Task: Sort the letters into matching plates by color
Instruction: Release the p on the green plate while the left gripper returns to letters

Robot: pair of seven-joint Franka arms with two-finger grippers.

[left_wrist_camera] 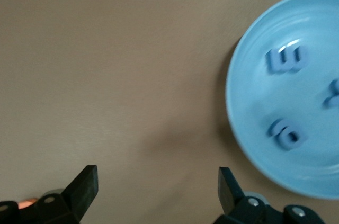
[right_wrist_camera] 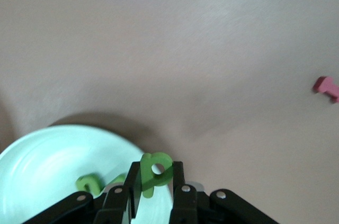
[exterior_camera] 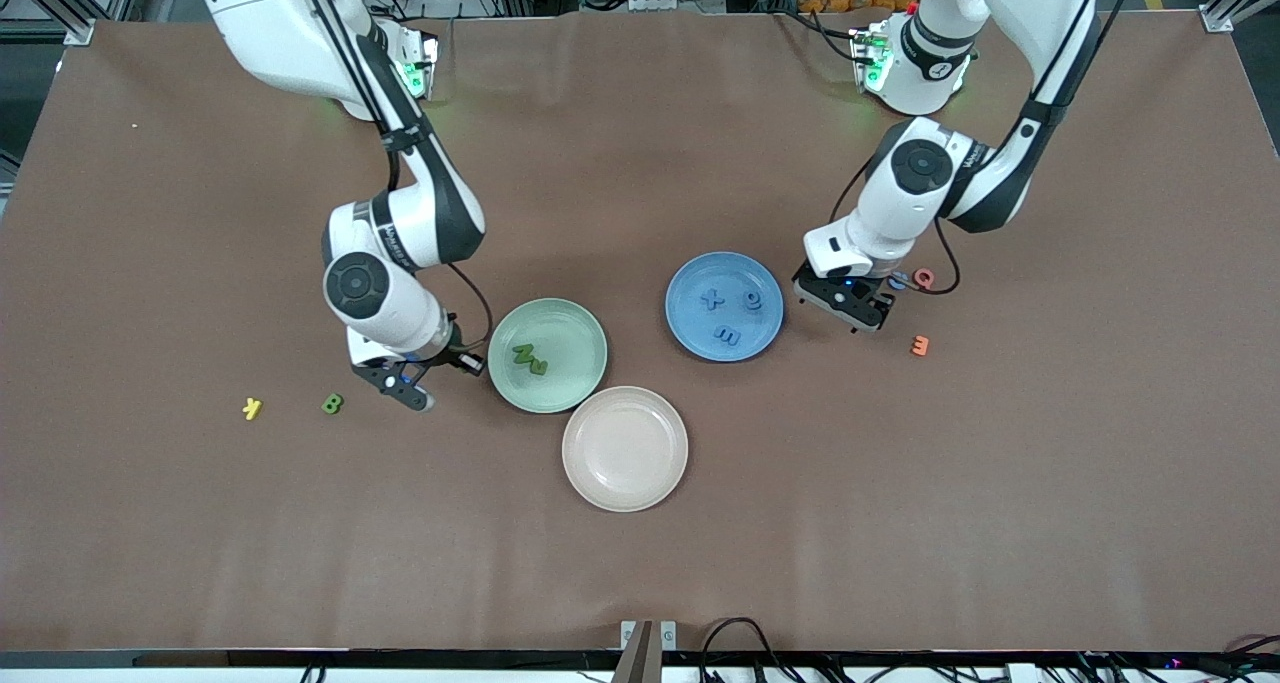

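the right gripper [right_wrist_camera: 156, 195], clamped on a green letter [right_wrist_camera: 154, 172], hangs at the green plate's [exterior_camera: 580, 378] nine o'clock edge. the left gripper [left_wrist_camera: 158, 184], fingers apart, hovers at the blue plate's [exterior_camera: 690, 328] three o'clock, three blue letters [exterior_camera: 728, 336] inside.

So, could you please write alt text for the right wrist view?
The right hand is shut on a green letter above the rim of a pale green plate, which already holds a green letter. A small pink letter lies on the brown table.
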